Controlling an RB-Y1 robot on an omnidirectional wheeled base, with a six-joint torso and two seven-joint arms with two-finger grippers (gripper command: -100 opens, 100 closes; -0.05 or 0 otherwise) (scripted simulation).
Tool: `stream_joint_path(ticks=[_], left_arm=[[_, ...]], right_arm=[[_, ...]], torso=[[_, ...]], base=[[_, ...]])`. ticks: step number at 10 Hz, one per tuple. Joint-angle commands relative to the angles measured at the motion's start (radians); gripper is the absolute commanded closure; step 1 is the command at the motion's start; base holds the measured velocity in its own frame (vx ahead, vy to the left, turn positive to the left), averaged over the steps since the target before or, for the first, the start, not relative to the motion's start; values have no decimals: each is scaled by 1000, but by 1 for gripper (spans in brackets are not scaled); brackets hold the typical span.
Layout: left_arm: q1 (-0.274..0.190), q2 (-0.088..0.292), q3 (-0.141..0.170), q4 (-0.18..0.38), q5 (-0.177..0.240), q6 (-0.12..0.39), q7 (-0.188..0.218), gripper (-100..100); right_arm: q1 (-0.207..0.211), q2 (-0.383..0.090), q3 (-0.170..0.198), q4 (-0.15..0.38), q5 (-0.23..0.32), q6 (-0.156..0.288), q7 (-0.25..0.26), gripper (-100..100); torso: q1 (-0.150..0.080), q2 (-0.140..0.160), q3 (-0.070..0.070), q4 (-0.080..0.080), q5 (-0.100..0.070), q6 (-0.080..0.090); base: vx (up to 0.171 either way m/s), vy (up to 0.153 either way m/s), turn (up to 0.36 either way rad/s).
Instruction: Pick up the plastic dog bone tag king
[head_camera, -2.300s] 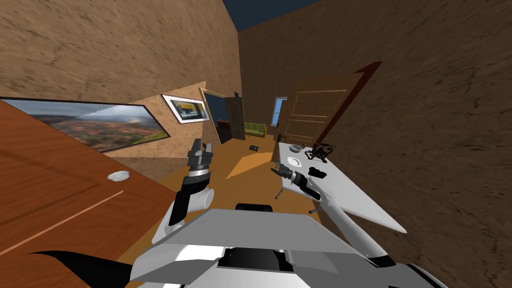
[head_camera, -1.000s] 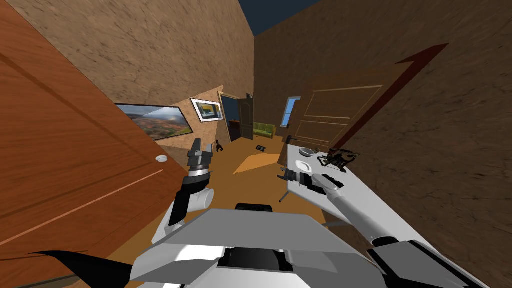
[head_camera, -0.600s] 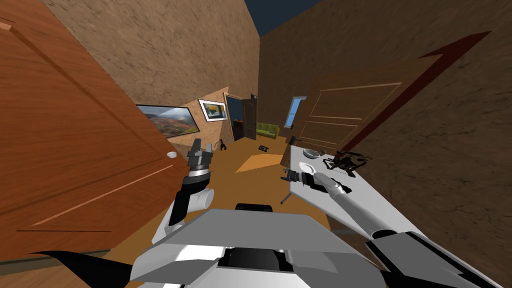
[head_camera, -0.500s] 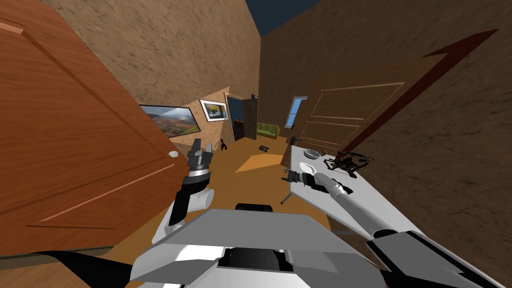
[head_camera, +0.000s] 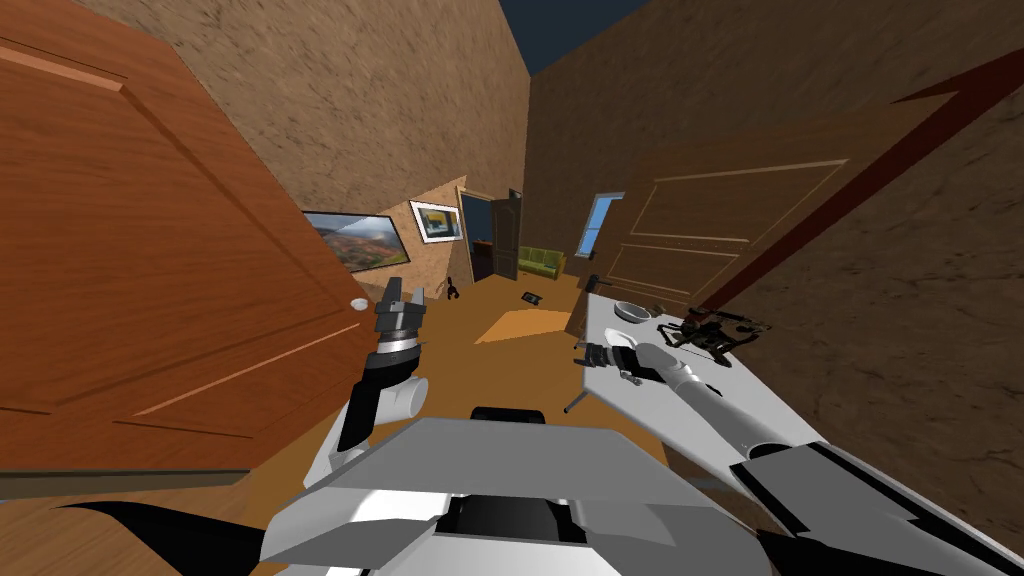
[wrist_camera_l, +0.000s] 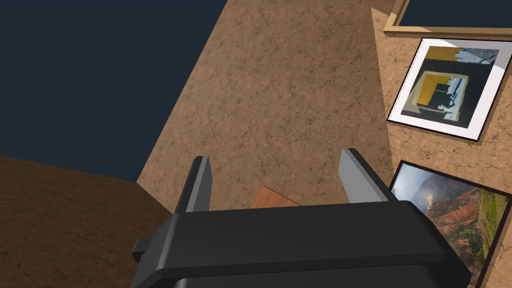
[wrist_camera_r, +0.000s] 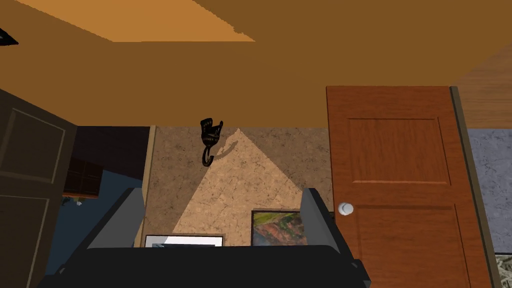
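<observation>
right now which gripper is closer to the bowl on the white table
Right. The right gripper hangs over the table's edge, a little short of the bowl; the left gripper is raised well away, beside the wooden door.

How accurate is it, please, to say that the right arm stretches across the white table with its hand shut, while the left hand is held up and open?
Not quite: the right hand is open, not shut; the right wrist view shows its fingers standing apart, holding nothing. The arm does stretch across the white table, and the left hand is up and open.
</observation>
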Motion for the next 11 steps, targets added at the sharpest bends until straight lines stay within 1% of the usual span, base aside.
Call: stream_joint_path(ticks=[1, 2, 3, 4, 6, 8, 9, 10, 11], left_arm=[[0, 0, 0, 0, 0, 0, 0, 0], [0, 0, 0, 0, 0, 0, 0, 0], [0, 0, 0, 0, 0, 0, 0, 0], [0, 0, 0, 0, 0, 0, 0, 0], [0, 0, 0, 0, 0, 0, 0, 0], [0, 0, 0, 0, 0, 0, 0, 0], [0, 0, 0, 0, 0, 0, 0, 0], [0, 0, 0, 0, 0, 0, 0, 0], [0, 0, 0, 0, 0, 0, 0, 0]], right_arm=[[-13, -26, 21, 50, 45, -2, 9, -100], [-13, -26, 21, 77, 45, -2, 9, -100], [-13, -26, 21, 77, 45, -2, 9, -100], [-37, -46, 41, 111, 83, -10, 17, -100], [-37, -46, 41, 141, 83, -10, 17, -100], [-78, -79, 79, 227, 151, -22, 34, -100], [-78, -79, 79, 262, 151, -22, 34, -100], [-96, -92, 98, 299, 182, -28, 42, -100], [-96, -92, 98, 318, 182, -28, 42, -100]], torso=[[0, 0, 0, 0, 0, 0], [1, 1, 1, 0, 0, -1], [-1, 3, 2, 1, 0, 1], [0, 4, 2, 1, 0, 1], [1, 2, 1, 0, 0, 0], [1, 1, 1, 0, 0, 0], [1, 1, 1, 0, 0, 0], [0, 1, 1, 0, 0, 0], [0, 2, 1, 0, 0, 0]], base=[[-27, -16, 281], [-51, -35, 111], [-57, -28, -12], [-27, -10, 145], [-18, -10, 60], [-13, -10, 140], [-18, -22, 132], [-23, -24, 122], [-32, -27, 73]])
